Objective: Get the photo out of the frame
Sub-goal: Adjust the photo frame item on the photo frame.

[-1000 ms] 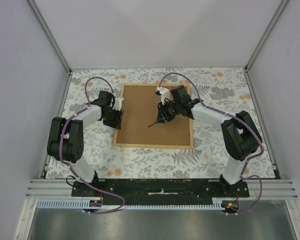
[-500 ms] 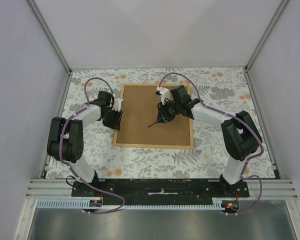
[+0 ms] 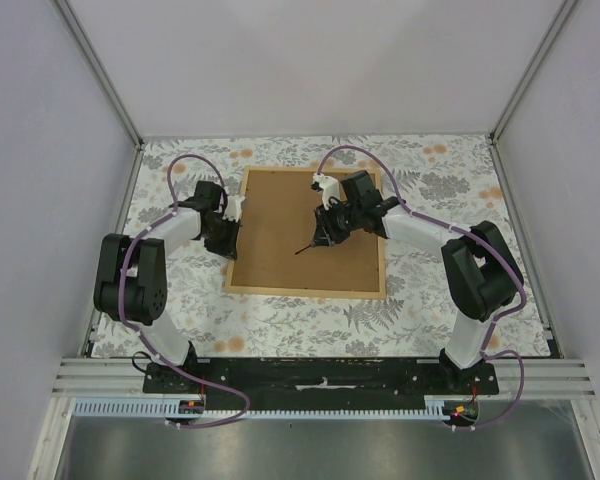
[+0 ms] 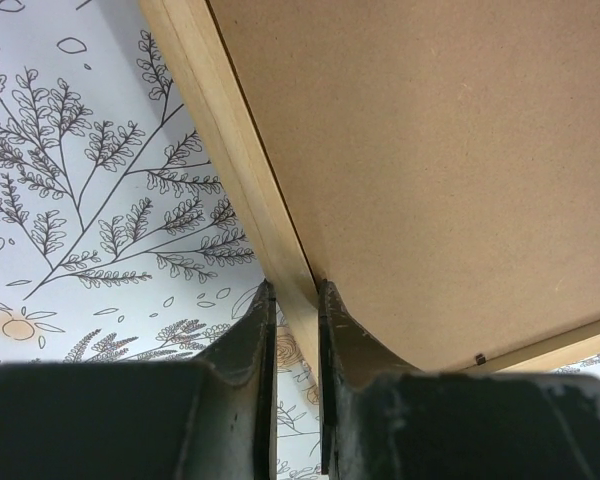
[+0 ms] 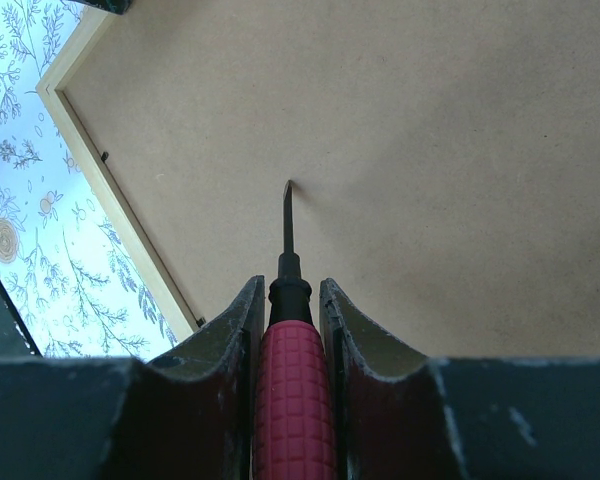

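On one frame (image 3: 280, 262), left fingers (image 4: 246, 350) pinch its edge, right fingers (image 5: 346, 340) pinch one tool (image 5: 294, 400).

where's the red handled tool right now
The red-handled tool is clamped in the right end effector in the right wrist view, its thin tip over the brown back board near the middle of the frame.

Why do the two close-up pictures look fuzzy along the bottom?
Left wrist view: the fingers sit very near the lens, so they blur, while the frame edge and tablecloth are sharp. Right wrist view: the red tool handle is soft, its metal tip crisper. Top view: evenly lit, faint shadows only.
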Robot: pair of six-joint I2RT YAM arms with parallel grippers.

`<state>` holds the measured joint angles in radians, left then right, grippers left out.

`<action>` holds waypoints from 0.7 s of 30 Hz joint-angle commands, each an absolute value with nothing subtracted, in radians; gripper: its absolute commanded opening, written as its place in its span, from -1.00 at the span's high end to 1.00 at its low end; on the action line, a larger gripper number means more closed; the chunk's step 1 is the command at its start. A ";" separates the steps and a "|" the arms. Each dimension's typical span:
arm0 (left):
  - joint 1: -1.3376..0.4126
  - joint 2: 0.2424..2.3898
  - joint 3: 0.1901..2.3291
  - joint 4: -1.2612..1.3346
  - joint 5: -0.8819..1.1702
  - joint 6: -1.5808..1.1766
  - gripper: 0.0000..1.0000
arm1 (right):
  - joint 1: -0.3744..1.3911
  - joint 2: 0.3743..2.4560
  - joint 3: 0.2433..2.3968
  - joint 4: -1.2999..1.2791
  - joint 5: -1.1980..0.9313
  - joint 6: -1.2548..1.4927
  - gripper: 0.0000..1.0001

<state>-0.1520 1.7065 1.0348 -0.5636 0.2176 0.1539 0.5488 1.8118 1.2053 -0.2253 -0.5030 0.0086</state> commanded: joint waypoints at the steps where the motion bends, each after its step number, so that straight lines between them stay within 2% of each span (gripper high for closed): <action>1: -0.152 1.689 1.034 -0.552 0.238 0.187 0.96 | 0.557 1.867 1.198 -0.268 -0.462 -0.008 1.00; 10: -0.072 1.707 1.017 -0.554 0.546 0.206 0.96 | 0.557 1.862 1.203 -0.272 -0.466 -0.008 1.00; 21: -0.064 1.727 0.994 -0.543 0.693 0.215 0.96 | 0.557 1.842 1.209 -0.276 -0.479 -0.008 1.00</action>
<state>-0.0387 1.7180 1.0073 -0.5331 0.4526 0.1814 0.5457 1.8153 1.2068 -0.2260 -0.5121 0.0097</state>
